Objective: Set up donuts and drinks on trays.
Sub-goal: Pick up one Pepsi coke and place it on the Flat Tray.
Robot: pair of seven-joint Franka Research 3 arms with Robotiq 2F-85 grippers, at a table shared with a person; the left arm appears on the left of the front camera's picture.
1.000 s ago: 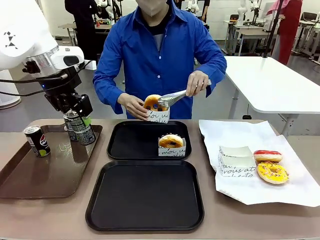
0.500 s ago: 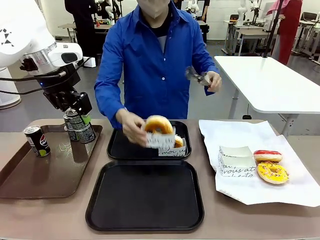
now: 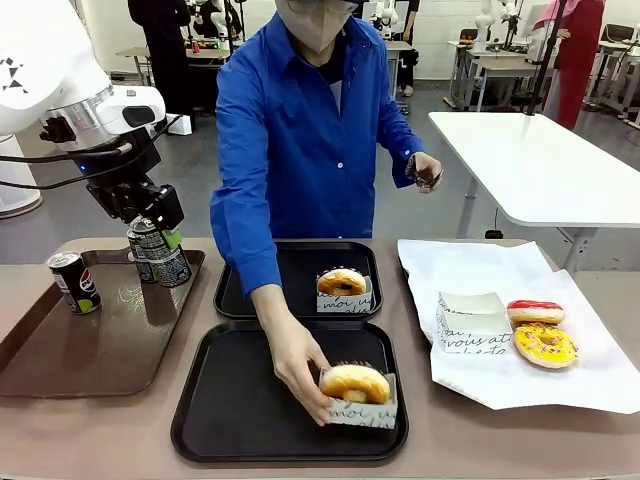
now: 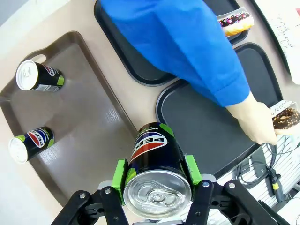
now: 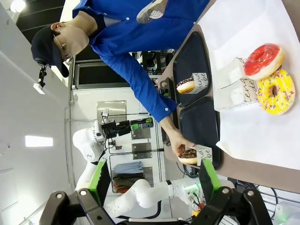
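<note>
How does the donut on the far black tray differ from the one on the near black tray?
The far-tray donut stands alone, untouched; the near-tray donut is gripped by the person's hand. The far-tray donut shows its hole to the front view; the near-tray donut lies flatter, at the near tray's front right corner. Both sit in white printed sleeves.
</note>
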